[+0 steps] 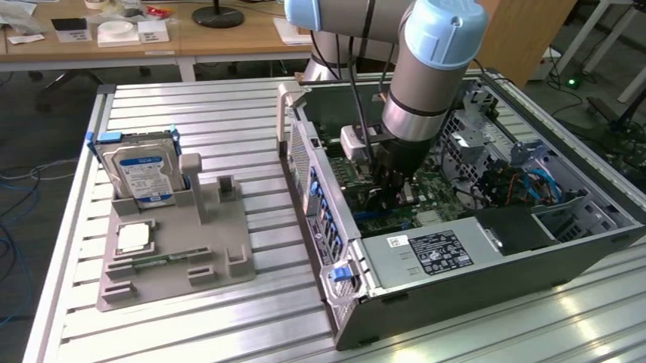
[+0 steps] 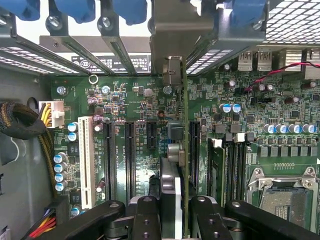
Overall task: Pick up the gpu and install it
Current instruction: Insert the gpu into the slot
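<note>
A slatted aluminium workbench (image 1: 202,113) in an office-like room, with wooden desks behind it, carries an open black desktop computer case (image 1: 485,257) lying on its side. The robot arm reaches down into that case.

In the wrist view the black two-fingered gripper (image 2: 175,212) is clamped on the gpu (image 2: 184,150), a thin green circuit board seen edge-on with a silvery metal end bracket, held upright between the fingers (image 2: 145,215). The card runs from the gripper toward the case's rear slot openings, its bracket end meeting the grey metal bracket frame (image 2: 175,35) under the blue plastic retention clips (image 2: 130,10). Its lower edge sits over the green motherboard (image 2: 135,125), in line with the long black expansion slot (image 2: 194,150) just beside the board; whether the edge connector has entered the slot I cannot tell.

To do this step well, I judge the card must stay square to the motherboard and parallel to the slot, with the bracket tongue sliding into its gap at the rear as the connector goes down. Any tilt would likely jam one end, so the press should be straight and even.

Outside the case, on the exterior view's left, a grey plastic fixture (image 1: 172,249) holds a blue-labelled silver hard drive (image 1: 141,170) upright and a small silver processor chip (image 1: 135,238) lying flat.
</note>
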{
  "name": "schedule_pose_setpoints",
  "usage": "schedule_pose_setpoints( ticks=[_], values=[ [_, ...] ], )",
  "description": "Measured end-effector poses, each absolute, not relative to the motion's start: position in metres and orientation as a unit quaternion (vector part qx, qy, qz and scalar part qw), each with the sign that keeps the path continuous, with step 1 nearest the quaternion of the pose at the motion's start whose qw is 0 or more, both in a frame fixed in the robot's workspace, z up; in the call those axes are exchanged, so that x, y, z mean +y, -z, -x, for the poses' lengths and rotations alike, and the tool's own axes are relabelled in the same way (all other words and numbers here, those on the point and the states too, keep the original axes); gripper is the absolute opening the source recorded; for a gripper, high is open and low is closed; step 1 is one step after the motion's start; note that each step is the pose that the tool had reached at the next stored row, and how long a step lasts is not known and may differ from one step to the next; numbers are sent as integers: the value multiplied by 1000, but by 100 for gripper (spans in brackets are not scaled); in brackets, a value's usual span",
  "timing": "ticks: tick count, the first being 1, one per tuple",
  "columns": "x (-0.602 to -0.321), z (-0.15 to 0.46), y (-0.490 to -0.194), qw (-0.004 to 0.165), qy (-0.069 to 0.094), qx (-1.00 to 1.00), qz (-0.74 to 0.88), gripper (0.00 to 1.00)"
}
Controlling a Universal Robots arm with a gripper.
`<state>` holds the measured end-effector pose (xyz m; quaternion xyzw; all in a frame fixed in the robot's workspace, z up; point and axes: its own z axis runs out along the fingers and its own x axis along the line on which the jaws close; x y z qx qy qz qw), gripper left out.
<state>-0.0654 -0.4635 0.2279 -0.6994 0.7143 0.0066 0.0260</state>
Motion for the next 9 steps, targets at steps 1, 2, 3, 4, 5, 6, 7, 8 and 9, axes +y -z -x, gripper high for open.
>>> schedule_pose_setpoints(
  ticks=[1, 2, 3, 4, 5, 6, 7, 8, 9],
  values=[
    [-463, 65, -228, 26, -7, 714, 699, 28],
    [-463, 65, -229, 26, -7, 714, 699, 28],
    [-463, 65, -230, 26, -7, 714, 699, 28],
    [-463, 65, -230, 27, -6, 714, 699, 28],
    [-463, 65, -231, 27, -6, 714, 699, 28],
    [-463, 65, -231, 27, -6, 714, 699, 28],
    [-463, 65, -231, 27, -6, 714, 699, 28],
    [-463, 65, -231, 27, -6, 714, 699, 28],
    [-463, 65, -231, 27, -6, 714, 699, 28]
  ],
)
